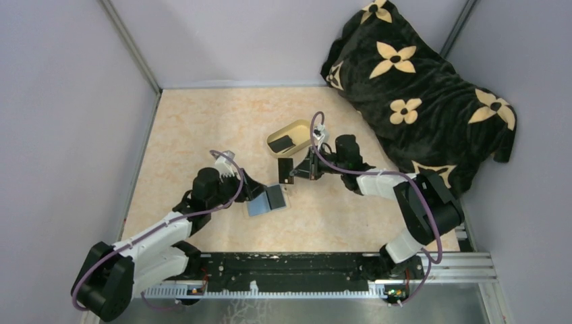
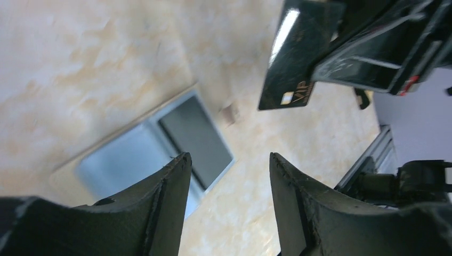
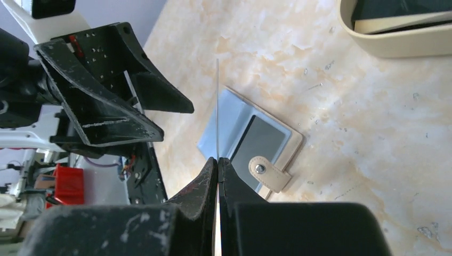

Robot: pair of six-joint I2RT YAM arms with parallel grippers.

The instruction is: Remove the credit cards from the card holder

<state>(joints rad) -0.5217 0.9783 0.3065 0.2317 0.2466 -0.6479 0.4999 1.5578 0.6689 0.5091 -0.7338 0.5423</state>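
Tan on its outside and blue-grey within, the card holder (image 1: 268, 200) lay spread open and flat on the desk (image 1: 195, 135), its little closing tab (image 3: 269, 173) sticking out from one edge. The left claw (image 2: 229, 157) hung over the holder's left part with its fingers parted and nothing between them, the blue-grey inner faces showing below. The right claw (image 3: 218, 160) was clenched tight on a thin black credit card (image 2: 298, 53), pinched by one end and held clear of the desk just beyond the holder; gold lettering showed near one corner. Farther back sat an oval cream-yellow dish (image 1: 301, 125) with a second card (image 1: 284, 142), also dark, lying inside it. A black blanket (image 1: 418, 94) with pale flower shapes was heaped in the far right corner.
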